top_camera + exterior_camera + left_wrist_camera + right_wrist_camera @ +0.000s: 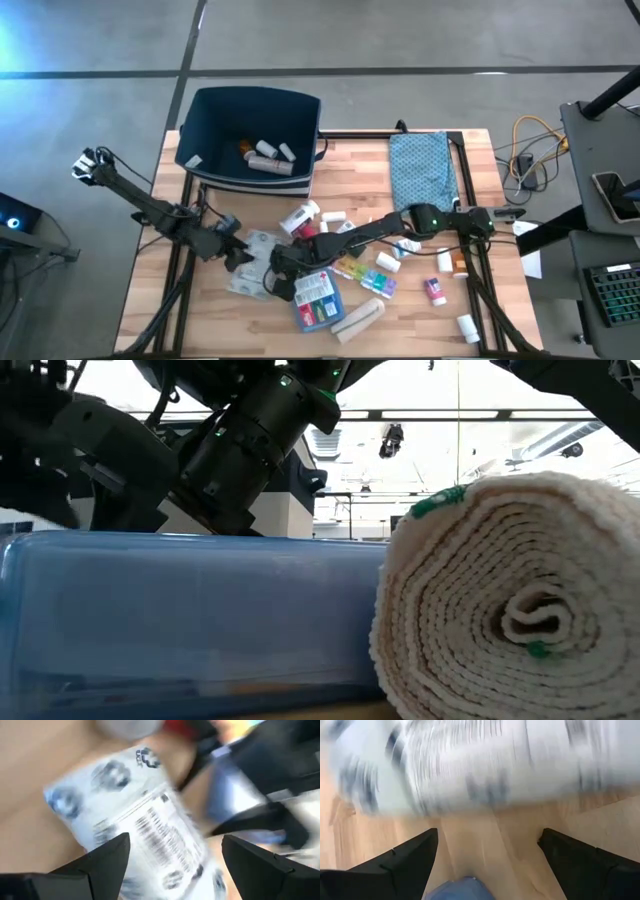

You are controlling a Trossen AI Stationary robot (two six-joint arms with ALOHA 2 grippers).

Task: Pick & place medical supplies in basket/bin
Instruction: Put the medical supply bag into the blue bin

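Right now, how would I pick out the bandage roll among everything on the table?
Start at the navy bin at the table's far edge and come straight across to the near edge. Beside the blue-red flat box lies the bandage roll, a plain beige cylinder, a cloth-textured item without a label.

Table (420, 320): pale wood planks, smooth, matt. Grey printed packet (135, 827) between the left gripper's open jaws: crinkled plastic film, slight sheen. Beige bandage roll (510, 600): coarse looped cloth, rough, matt. Blue flat box (190, 620): smooth, faintly glossy. Dark navy rectangular bin (252, 112): soft matt fabric. Teal patterned pouch (420, 168): woven cloth.
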